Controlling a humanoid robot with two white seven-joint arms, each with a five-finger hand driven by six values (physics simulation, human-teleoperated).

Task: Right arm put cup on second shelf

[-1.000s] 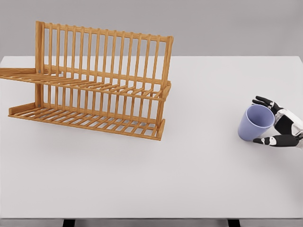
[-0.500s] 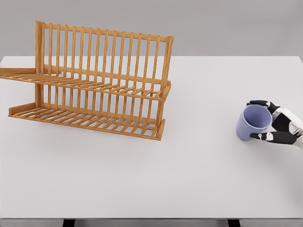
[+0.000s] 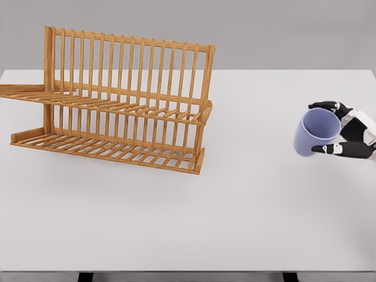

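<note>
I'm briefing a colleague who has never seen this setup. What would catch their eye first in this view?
Probably the wooden two-tier dish rack, which fills the left half of the white table with both slatted shelves bare. Next, at the far right edge, the right hand grips a lavender cup roughly upright, its open mouth turned toward the camera. The left arm is out of view.

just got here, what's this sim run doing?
The right hand grips a lavender cup at the table's right edge, fingers wrapped around it, cup roughly upright with its mouth toward the camera. The two-tier wooden dish rack stands far off at the left, both shelves bare. The cup isn't on the second shelf yet. The left arm is out of view.
</note>
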